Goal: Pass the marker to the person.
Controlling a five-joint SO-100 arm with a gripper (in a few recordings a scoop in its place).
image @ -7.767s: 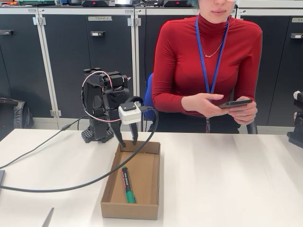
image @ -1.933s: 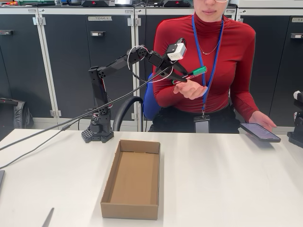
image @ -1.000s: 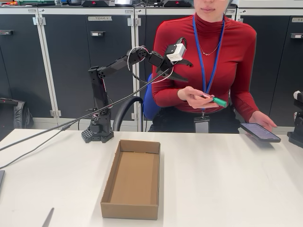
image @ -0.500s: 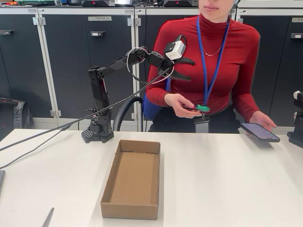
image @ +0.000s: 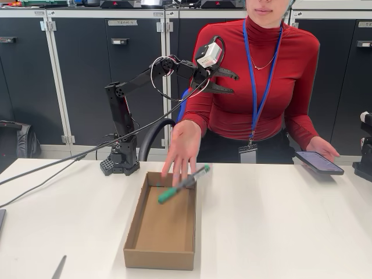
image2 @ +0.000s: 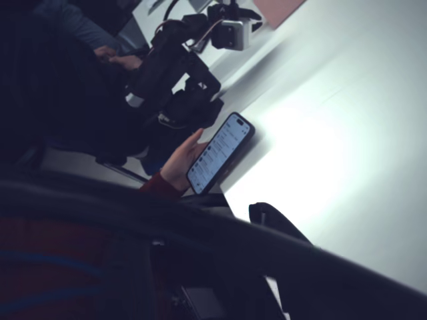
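We count the handover done: hand (image: 231,81) spread empty up high, marker (image: 183,184) with the person's hand (image: 182,147) (over the box (image: 161,256)).

Dark cabinets (image: 81,75), white table (image: 279,232), bright light

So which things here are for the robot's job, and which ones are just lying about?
For the job:
- marker, at the person's hand, above the cardboard box
- the person
- pincer, open, holding nothing

Just lying about:
- smartphone in the person's other hand
- cables on the table
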